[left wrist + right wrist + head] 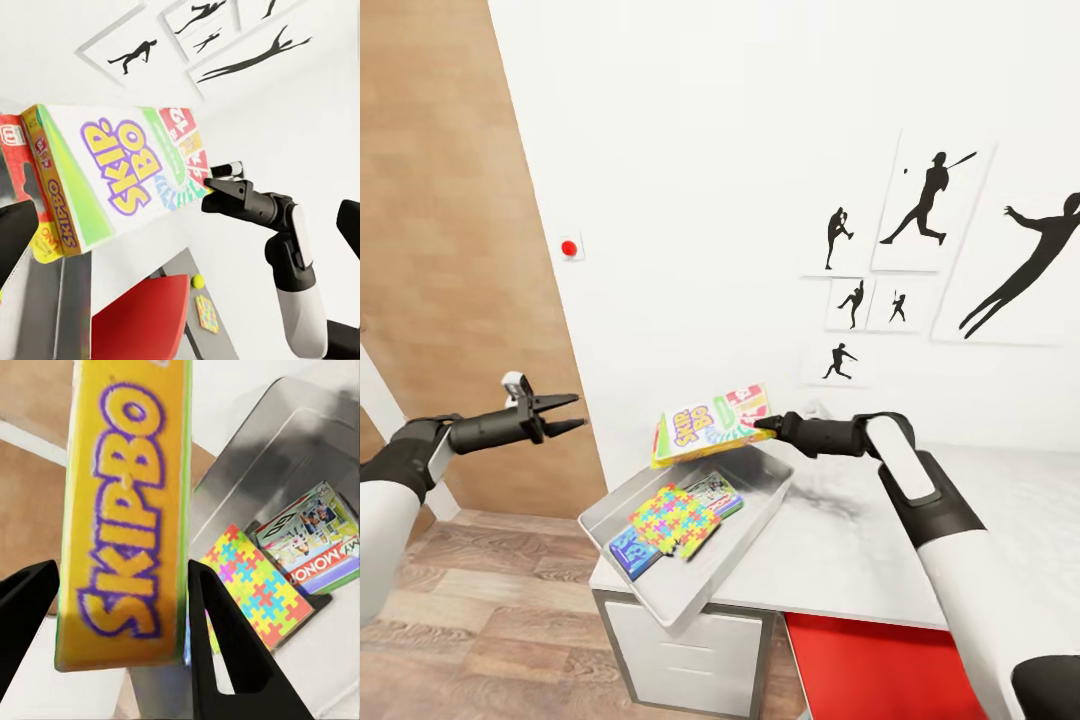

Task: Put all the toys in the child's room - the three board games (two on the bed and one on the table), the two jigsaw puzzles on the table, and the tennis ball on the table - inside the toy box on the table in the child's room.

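Hanging just above the bin [755, 505], the Skip-Bo box [710, 425] is pinched at one edge by the right gripper [768, 424]. Inside the bin lie a puzzle [675, 520] on a blue game [628, 551] and a Monopoly game [315, 547]. The bin sits at the desk [860, 560] corner. Left of the bin, the left gripper [572, 413] hovers with fingers parted, holding nothing.

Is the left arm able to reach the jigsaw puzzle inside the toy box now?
Probably yes. The left claw is open and empty, the toy box is open-topped, and the jigsaw puzzle lies uppermost. The Skip-Bo box hangs over the far side.
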Controlling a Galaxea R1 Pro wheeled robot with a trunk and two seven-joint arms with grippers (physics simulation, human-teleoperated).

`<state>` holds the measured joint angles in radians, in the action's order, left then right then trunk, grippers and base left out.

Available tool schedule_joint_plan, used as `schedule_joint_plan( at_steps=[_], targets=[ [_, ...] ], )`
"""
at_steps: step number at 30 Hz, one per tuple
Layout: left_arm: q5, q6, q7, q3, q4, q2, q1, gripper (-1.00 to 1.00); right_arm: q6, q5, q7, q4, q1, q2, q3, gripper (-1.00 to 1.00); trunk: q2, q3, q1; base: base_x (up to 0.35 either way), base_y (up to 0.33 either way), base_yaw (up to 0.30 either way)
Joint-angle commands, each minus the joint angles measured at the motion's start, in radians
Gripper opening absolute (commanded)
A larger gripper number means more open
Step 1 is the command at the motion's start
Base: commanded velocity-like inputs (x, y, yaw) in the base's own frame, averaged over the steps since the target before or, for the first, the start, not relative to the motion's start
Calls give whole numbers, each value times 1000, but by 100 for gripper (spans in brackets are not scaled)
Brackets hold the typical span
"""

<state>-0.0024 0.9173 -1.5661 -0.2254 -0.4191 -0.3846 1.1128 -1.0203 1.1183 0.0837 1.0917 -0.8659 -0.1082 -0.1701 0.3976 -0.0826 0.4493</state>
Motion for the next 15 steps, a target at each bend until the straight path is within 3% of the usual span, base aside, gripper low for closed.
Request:
schedule_joint_plan(
  at_steps=[1,5,15],
  targets=[
    [-2,11,-5,-5,0,-6,1,100,-7,15,15,7,5,5,4,-100,2,-2,1,0,0,0],
    [-2,11,-5,-11,0,-26,1,100,-26,36,38,29,27,26,25,-100,2,-2,1,0,10,0],
    [-2,9,-5,-14,1,-32,0,100,-27,65,52,37,39,16,66,-100,2,-2,1,0,19,0]
  ],
)
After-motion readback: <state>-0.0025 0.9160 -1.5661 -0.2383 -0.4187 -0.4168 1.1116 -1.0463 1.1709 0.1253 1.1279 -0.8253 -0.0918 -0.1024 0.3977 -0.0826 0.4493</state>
